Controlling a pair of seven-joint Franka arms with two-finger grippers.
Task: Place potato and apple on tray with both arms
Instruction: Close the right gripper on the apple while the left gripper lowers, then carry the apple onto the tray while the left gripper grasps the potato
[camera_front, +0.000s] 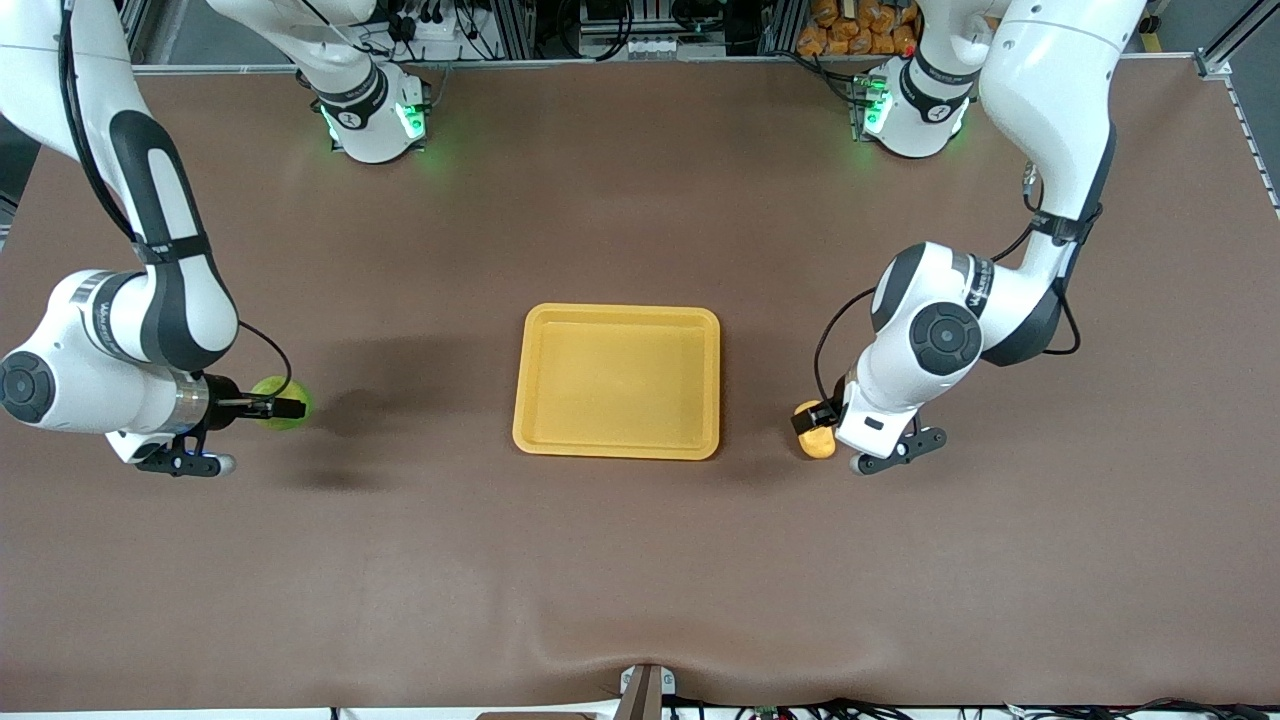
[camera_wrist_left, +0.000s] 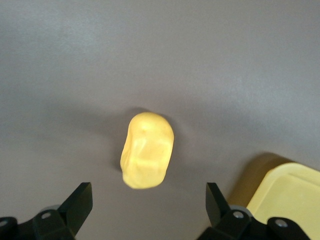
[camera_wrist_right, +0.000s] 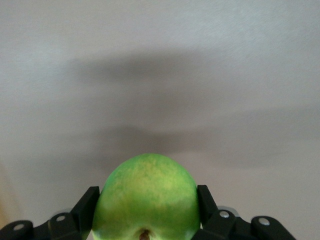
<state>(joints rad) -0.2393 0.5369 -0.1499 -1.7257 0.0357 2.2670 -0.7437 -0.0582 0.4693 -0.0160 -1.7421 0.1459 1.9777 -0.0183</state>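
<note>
The green apple (camera_front: 278, 388) sits between the fingers of my right gripper (camera_front: 288, 408) toward the right arm's end of the table. In the right wrist view both fingers press the apple's (camera_wrist_right: 147, 187) sides, so my right gripper (camera_wrist_right: 148, 202) is shut on it. The yellow-orange potato (camera_front: 820, 442) lies on the table beside the tray (camera_front: 618, 445), toward the left arm's end. My left gripper (camera_front: 814, 418) hangs just over it, open and empty. In the left wrist view the potato (camera_wrist_left: 147, 150) lies just ahead of the spread fingertips (camera_wrist_left: 80, 200) of my left gripper (camera_wrist_left: 148, 197).
The yellow-orange tray stands in the middle of the brown table with nothing on it; one corner of it (camera_wrist_left: 290, 192) shows in the left wrist view. A small grey fixture (camera_front: 645, 690) sits at the table's near edge.
</note>
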